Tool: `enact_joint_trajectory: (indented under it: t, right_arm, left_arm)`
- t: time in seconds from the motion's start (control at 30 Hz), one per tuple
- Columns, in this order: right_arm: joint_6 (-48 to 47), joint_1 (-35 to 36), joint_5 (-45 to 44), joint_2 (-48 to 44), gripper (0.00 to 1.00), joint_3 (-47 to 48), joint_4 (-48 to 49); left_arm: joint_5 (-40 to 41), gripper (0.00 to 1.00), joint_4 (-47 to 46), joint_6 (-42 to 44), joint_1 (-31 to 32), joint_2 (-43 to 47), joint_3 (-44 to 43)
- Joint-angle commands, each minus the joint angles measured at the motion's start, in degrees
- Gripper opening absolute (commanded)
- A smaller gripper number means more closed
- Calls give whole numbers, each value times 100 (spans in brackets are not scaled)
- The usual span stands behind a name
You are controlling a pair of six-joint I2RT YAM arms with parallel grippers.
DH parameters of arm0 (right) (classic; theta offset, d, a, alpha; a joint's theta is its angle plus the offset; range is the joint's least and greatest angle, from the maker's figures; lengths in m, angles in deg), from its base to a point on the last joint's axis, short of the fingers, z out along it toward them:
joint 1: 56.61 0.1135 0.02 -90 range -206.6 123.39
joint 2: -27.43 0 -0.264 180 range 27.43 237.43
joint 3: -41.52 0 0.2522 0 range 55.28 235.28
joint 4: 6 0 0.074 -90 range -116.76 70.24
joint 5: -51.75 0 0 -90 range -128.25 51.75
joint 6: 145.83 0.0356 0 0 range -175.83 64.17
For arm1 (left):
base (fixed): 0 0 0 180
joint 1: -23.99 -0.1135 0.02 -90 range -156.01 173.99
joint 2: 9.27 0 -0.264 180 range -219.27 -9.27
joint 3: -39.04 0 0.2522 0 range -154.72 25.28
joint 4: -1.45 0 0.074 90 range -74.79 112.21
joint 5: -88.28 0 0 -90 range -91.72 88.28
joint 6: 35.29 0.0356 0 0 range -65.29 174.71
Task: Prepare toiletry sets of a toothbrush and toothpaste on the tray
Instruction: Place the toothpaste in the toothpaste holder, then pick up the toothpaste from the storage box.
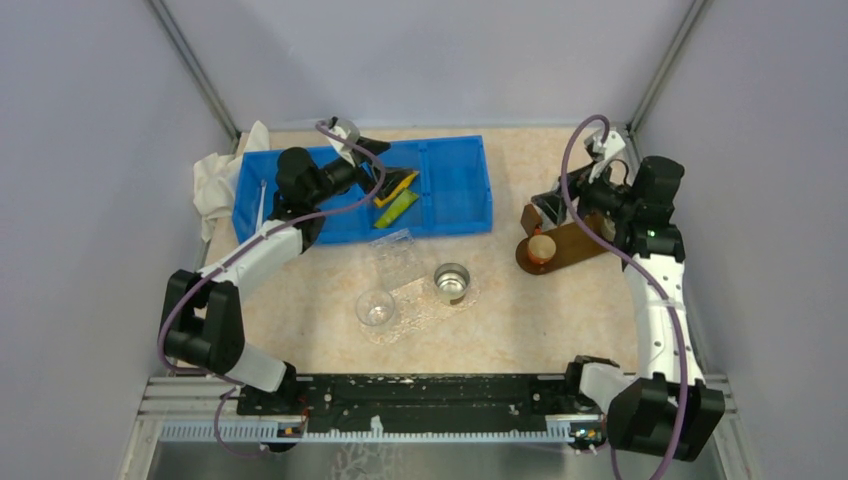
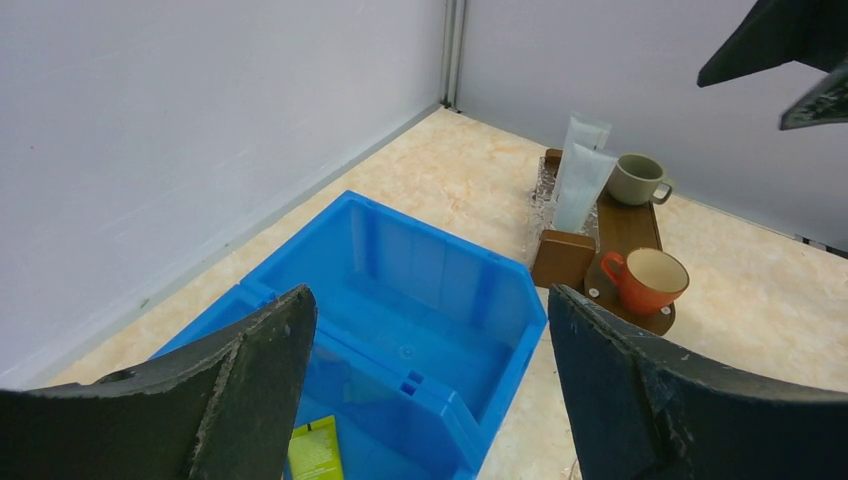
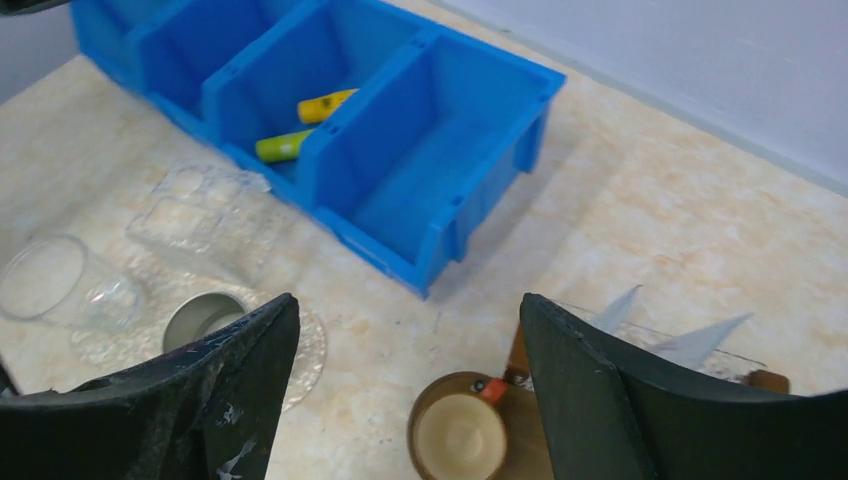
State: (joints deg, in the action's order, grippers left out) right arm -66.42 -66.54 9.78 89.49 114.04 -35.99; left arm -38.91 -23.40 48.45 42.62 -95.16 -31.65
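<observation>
Two white toothpaste tubes (image 2: 580, 185) stand upright at the back of the brown tray (image 2: 625, 225), beside a grey mug (image 2: 635, 178) and an orange cup (image 2: 650, 280). My right gripper (image 3: 407, 300) hangs open and empty high above the table, behind the tray's orange cup (image 3: 460, 435). A yellow toothpaste tube (image 3: 325, 103) and a green one (image 3: 283, 145) lie in the middle compartment of the blue bin (image 1: 455, 185). Over that compartment my left gripper (image 2: 428, 295) is open with nothing between its fingers. A thin white toothbrush (image 1: 262, 203) lies in the bin's left compartment.
A clear cup (image 1: 375, 307) and a metal cup (image 1: 452, 282) stand on a clear plastic sheet in the table's middle. A clear plastic holder stands in front of the bin. A white cloth (image 1: 215, 185) sits left of the bin. Walls close in on three sides.
</observation>
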Motion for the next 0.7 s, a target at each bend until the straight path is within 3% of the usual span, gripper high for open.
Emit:
enact_joint_trajectory:
  t: [0.0, 0.27, 0.67]
  right_arm:
    - [-256, -26, 1185, -324, 80, -267, 33]
    - [-430, 21, 1711, -302, 80, -342, -76]
    - [-477, 53, 1752, -259, 80, -363, -90]
  left_arm:
    - [-180, 89, -204, -122, -53, 116, 34]
    - [-279, 88, -57, -248, -62, 52, -95]
    - [-31, 86, 471, -89, -62, -73, -320]
